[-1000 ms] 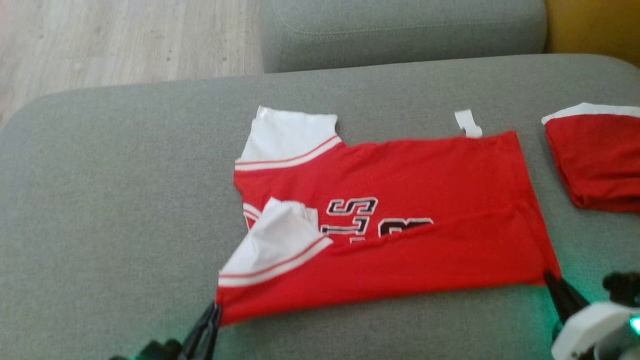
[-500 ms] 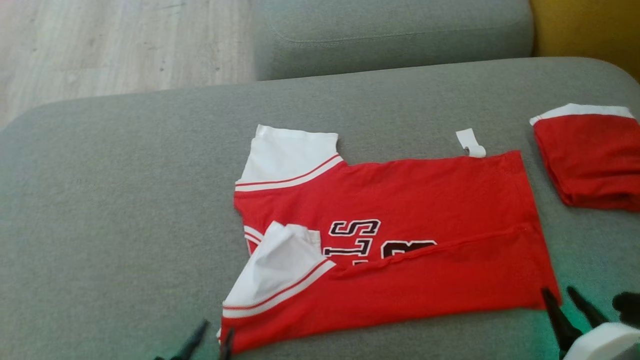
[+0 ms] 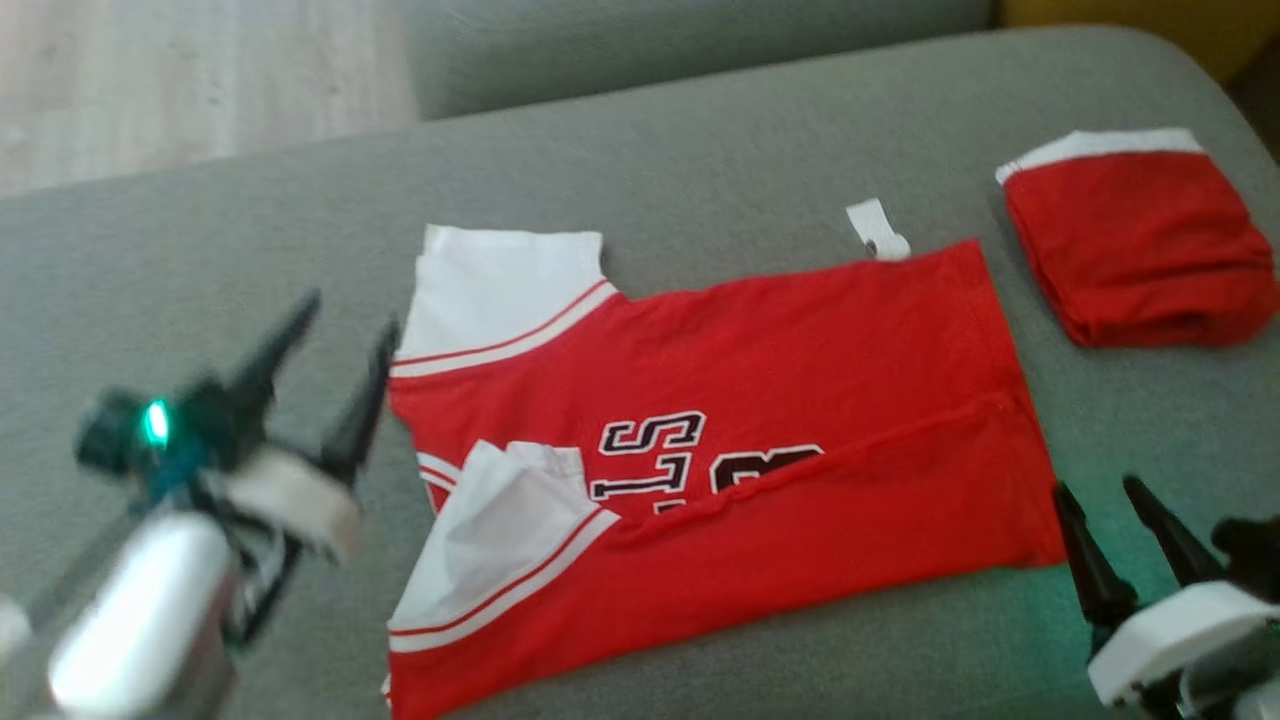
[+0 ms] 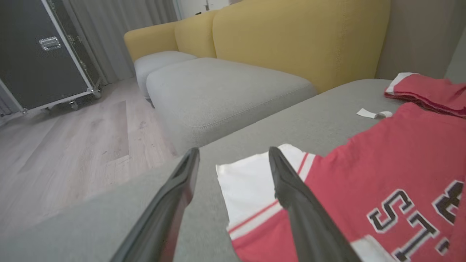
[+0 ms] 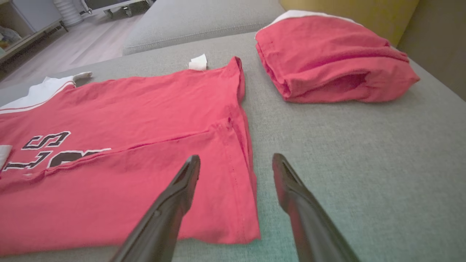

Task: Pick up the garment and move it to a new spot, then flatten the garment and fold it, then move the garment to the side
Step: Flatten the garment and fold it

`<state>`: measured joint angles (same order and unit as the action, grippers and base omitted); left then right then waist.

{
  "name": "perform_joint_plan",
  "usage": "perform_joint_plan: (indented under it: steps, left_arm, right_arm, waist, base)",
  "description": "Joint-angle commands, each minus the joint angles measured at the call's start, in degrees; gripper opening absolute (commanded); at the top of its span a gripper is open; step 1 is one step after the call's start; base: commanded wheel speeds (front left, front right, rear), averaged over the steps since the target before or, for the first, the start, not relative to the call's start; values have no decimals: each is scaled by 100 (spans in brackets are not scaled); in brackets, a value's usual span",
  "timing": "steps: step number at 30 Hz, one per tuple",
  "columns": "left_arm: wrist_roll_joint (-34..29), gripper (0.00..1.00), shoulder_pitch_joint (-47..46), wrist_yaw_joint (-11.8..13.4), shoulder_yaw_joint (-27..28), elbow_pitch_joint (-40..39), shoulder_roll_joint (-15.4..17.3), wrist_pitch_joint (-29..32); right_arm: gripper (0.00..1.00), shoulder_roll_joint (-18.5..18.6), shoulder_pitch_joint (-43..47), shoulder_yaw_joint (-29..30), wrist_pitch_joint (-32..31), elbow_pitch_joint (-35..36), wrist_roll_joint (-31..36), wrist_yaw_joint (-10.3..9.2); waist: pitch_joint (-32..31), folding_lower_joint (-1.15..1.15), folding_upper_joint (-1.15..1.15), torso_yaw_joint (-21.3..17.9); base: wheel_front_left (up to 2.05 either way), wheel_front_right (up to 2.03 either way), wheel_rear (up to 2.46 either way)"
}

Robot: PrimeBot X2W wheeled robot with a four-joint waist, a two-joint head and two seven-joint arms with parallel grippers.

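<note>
Spread empty, the left hand (image 3: 350, 312) at nine o'clock and right hand (image 3: 1095, 487) at four flank the red jersey (image 3: 750, 400), whose rumpled near sleeve (image 3: 500, 530) may bunch when folded.

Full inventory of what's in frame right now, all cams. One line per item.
jersey: 1, red, white sleeves, black lettering; spread on near cushion, near edge folded over
folded garment: 1, red, white trim; same cushion, robot's right
tag: 1, white; by jersey's far edge
near cushion: 1, grey; work surface
far cushions: 2, grey; beyond it
sofa back: 1, yellow; behind cushions
flight case: 1, black; on floor
floor: 1, pale wood
left gripper: 1, dark; open, beside far sleeve
right gripper: 1, dark; open, at near hem corner
</note>
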<state>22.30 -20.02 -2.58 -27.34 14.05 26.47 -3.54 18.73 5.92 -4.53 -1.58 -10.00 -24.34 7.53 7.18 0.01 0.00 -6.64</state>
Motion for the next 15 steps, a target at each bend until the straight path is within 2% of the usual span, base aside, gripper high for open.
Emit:
perform_joint_plan:
  steps: [1, 6, 10, 15]
  left_arm:
    - [46, 100, -377, -52, 303, -73, 230, 78]
    - [430, 100, -1632, -412, 169, 534, 378, 992]
    - [731, 100, -2503, -480, -87, 1060, 576, 1799]
    - [1190, 100, -3394, -488, -493, 1496, 748, 2445]
  right_arm:
    - [100, 128, -246, -77, 21, 210, 40, -4]
    - [100, 84, -483, -115, 19, 354, 115, -4]
    - [100, 28, -673, -152, 33, 394, 147, -4]
    - [100, -43, -894, -216, 128, 352, 129, -4]
  waist:
    - [196, -1, 0, -168]
    - [553, -1, 0, -379]
    - [819, -1, 0, -571]
    - [1204, -1, 0, -732]
  base:
    - [0, 0, 0]
    - [0, 0, 0]
    - [0, 0, 0]
    - [0, 0, 0]
